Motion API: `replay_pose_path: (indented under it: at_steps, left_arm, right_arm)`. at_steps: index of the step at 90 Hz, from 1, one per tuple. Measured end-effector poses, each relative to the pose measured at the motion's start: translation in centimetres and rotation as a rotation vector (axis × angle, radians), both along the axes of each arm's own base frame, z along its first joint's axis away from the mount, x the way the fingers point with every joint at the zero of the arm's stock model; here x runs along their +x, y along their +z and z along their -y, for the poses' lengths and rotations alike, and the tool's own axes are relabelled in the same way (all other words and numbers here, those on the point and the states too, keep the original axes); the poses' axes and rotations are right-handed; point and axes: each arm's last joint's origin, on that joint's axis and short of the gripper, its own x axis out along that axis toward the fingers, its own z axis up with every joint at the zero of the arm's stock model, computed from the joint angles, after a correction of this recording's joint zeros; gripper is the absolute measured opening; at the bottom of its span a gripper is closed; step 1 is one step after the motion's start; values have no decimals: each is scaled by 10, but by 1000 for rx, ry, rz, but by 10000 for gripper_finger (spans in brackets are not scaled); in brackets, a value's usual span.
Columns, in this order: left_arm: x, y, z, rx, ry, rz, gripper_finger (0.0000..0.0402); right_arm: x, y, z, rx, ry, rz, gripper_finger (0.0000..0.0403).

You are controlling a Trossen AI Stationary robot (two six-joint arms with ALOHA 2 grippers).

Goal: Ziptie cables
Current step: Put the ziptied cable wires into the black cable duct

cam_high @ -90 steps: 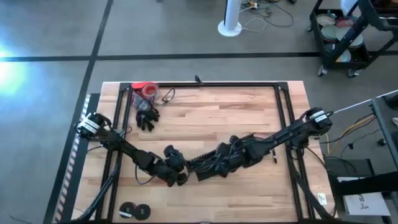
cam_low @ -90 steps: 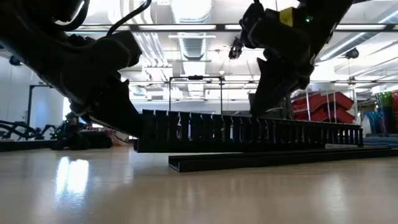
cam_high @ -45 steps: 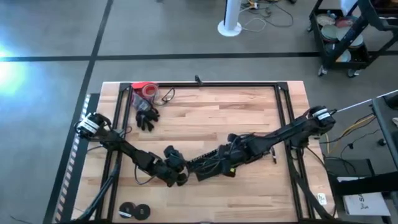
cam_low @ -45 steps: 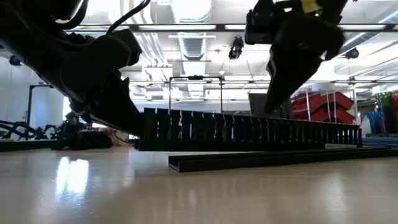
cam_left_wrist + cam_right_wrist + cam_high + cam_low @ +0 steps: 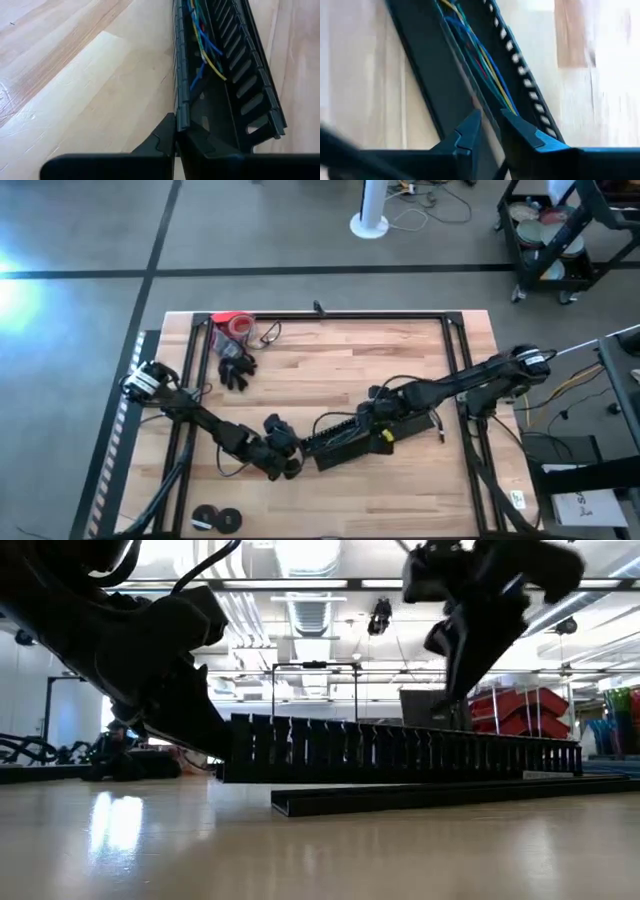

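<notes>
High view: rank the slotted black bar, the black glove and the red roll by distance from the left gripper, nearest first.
From the left gripper:
1. Slotted black bar, right beside it.
2. Black glove, toward the table's far-left part.
3. Red roll, far-left corner, just beyond the glove.

I see open wood across the far half of the tabletop (image 5: pixel 330 360). My way is blocked near the middle of the table by the slotted black bar (image 5: pixel 335 442), and at the far left corner by a red roll (image 5: pixel 234 325) and black glove (image 5: pixel 236 368).
</notes>
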Motion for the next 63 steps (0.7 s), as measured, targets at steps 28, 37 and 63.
replay_pose_path:
  at_steps: [28, 37, 63]
  left_arm:
    - [0, 0, 0, 27, -26, -12, 0]
    - [0, 0, 0, 24, -29, -13, 0]
    - [0, 0, 0, 14, -26, -5, 0]
  right_arm:
    - [-18, 12, 4, -27, 130, -66, 129]
    - [-19, 12, 4, -51, 182, -67, 143]
    - [-10, 10, 21, -129, 111, -8, 129]
